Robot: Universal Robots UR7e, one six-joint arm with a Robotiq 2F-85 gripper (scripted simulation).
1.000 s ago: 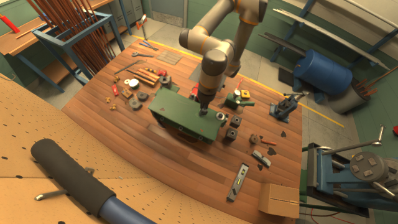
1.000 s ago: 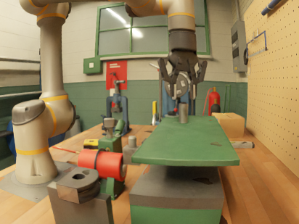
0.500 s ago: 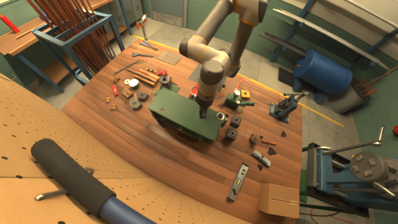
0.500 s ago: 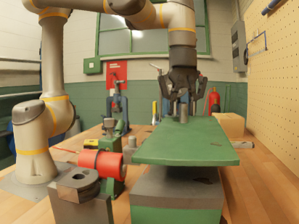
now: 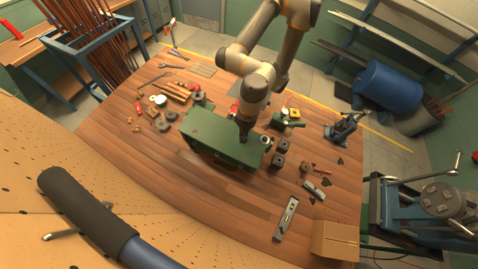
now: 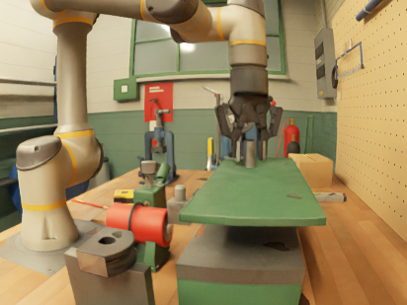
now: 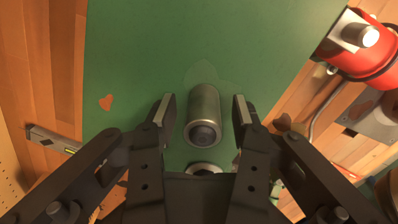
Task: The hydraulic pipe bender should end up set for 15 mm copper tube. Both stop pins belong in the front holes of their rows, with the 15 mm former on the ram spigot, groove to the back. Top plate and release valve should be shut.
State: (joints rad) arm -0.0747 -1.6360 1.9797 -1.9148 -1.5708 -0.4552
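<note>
In the middle of the workbench the green pipe bender [image 5: 220,140] sits with its top plate [image 6: 257,189] lying flat over the frame. A steel handle post [image 7: 203,114] stands upright on the plate near its right end. My gripper [image 7: 203,120] is open and holds nothing, and it is lowered around the post, a finger on either side. The plate's round hinge bolt shows just behind it, partly hidden by my gripper. The red cylinder [image 6: 138,223] with the ram sticks out on the bender's side. Dark formers [image 5: 164,119] lie on the bench to the left.
Two dark blocks [image 5: 281,153] lie right of the bender, with a spirit level [image 5: 285,218] and a cardboard box [image 5: 334,239] nearer the bench's edge. A blue vice [image 5: 341,129] stands at the right edge, and hand tools [image 5: 171,89] are scattered at the far left.
</note>
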